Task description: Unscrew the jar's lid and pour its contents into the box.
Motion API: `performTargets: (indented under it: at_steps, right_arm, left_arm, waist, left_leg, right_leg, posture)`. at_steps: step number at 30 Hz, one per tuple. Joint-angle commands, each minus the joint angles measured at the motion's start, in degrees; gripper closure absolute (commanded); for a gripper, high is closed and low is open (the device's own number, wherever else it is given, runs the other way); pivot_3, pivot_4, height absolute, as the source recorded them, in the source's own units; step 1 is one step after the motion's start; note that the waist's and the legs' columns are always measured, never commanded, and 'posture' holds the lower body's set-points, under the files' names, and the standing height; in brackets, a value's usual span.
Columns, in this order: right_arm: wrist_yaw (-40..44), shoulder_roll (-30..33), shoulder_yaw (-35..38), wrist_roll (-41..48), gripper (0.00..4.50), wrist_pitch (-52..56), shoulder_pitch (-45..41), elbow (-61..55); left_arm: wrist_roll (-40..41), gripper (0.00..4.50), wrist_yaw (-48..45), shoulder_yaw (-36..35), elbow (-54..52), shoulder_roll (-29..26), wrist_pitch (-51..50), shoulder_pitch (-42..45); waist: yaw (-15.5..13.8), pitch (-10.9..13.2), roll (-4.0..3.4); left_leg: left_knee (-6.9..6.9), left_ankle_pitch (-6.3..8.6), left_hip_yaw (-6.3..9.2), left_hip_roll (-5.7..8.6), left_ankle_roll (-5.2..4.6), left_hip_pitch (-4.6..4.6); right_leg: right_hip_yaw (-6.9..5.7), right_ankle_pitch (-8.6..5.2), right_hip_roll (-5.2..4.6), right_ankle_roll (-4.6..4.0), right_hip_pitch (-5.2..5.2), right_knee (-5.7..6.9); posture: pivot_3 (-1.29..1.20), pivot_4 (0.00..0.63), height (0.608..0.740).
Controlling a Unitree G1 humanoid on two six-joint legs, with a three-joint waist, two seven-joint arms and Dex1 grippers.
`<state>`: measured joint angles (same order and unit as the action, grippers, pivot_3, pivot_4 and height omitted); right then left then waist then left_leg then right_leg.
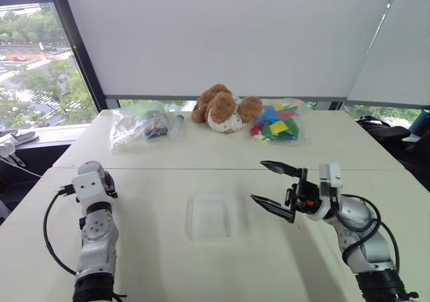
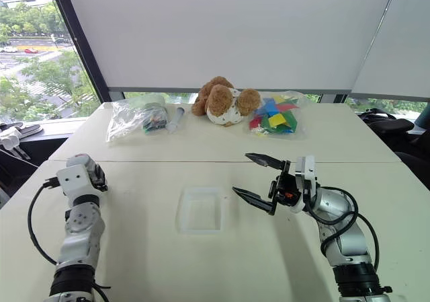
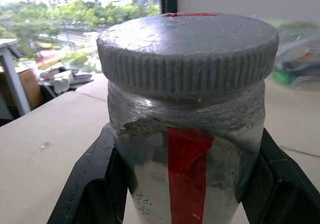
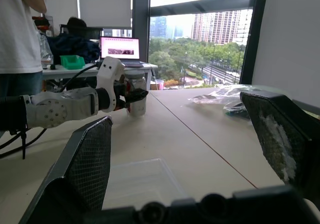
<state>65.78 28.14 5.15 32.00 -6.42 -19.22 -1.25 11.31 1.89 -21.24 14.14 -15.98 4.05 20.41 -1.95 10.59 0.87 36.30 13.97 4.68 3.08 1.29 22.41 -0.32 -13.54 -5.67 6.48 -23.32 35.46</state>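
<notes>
The silvery-grey jar with a red strip stands upright on the table, its ribbed grey lid screwed on. My left gripper is shut on the jar's body, one black finger pressed against each side. The right wrist view shows that same jar held at the table's left side. The contents are hidden inside the jar. The shallow translucent box lies flat mid-table, empty. Just right of the box my right gripper hovers open, pointing left, nothing between its fingers.
At the table's far side lie a clear plastic bag, a slim tube, a brown teddy bear and a bag of coloured pieces. A person stands beyond the table by a laptop.
</notes>
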Motion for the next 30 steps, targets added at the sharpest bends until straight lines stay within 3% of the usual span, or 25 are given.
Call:
performTargets:
  at_steps: [1, 2, 5, 10, 20, 30]
  right_arm:
    - [-3.24, 3.22, 0.56, 5.18, 0.0, 10.87, -2.27, -7.57]
    - [-4.2, 4.4, -0.05, 6.73, 0.0, 15.39, -2.97, -9.9]
    - [-7.58, 5.13, -1.85, 11.52, 0.0, 25.2, -6.99, -14.99]
    - [-14.27, 4.07, -7.06, 16.28, 0.0, 41.38, -17.08, -19.84]
    - [-18.37, -3.01, -14.66, 13.48, 0.0, 50.1, -26.88, -16.77]
    - [-17.03, -5.58, -16.87, 7.89, 0.0, 48.45, -27.67, -12.94]
  left_arm:
    - [19.94, 2.3, -28.7, 2.27, -15.16, -10.38, -12.75, -1.79]
    - [25.29, 2.3, -36.29, 3.73, -19.02, -14.13, -18.36, -3.12]
    - [28.78, 2.3, -50.19, 8.63, -24.99, -23.86, -25.37, -6.26]
    - [30.67, 2.3, -59.89, 14.44, -28.8, -28.81, -30.81, -3.01]
    - [24.48, 2.3, -63.51, 23.0, -29.22, -23.0, -27.86, 3.81]
    - [22.7, 2.3, -62.9, 23.07, -30.29, -19.45, -25.51, 3.32]
  waist:
    - [0.46, 0.04, 0.01]
    - [0.71, 0.07, -0.06]
    - [1.42, 0.04, -0.21]
    - [2.47, 0.07, -0.31]
    - [2.62, 0.08, -0.28]
    - [2.72, 0.09, -0.27]
  left_leg:
    - [0.0, 0.0, 0.0, -0.03, 0.01, 0.04]
    - [0.0, -0.01, 0.0, -0.07, 0.02, 0.13]
    - [-0.05, -0.01, -0.02, -0.01, 0.01, 0.06]
    - [-0.09, 0.0, -0.01, -0.07, -0.02, 0.05]
    - [-0.12, 0.0, 0.0, -0.02, -0.04, 0.1]
    - [-0.12, 0.0, 0.0, -0.02, -0.05, 0.1]
  right_leg:
    - [0.0, 0.0, -0.01, -0.01, -0.03, 0.01]
    - [0.01, 0.01, -0.01, -0.06, -0.1, 0.02]
    - [0.02, -0.1, -0.18, -0.26, -0.04, -0.07]
    - [0.03, -0.12, -0.13, -0.3, -0.1, -0.06]
    - [0.03, 0.01, -0.11, -0.06, -0.13, -0.07]
    - [0.03, 0.01, -0.08, -0.06, -0.19, 0.04]
  posture:
    - [0.0, 0.15, 0.74]
    - [0.0, 0.15, 0.74]
    - [0.0, 0.15, 0.74]
    - [0.0, 0.15, 0.74]
    - [0.0, 0.15, 0.74]
    - [0.0, 0.15, 0.74]
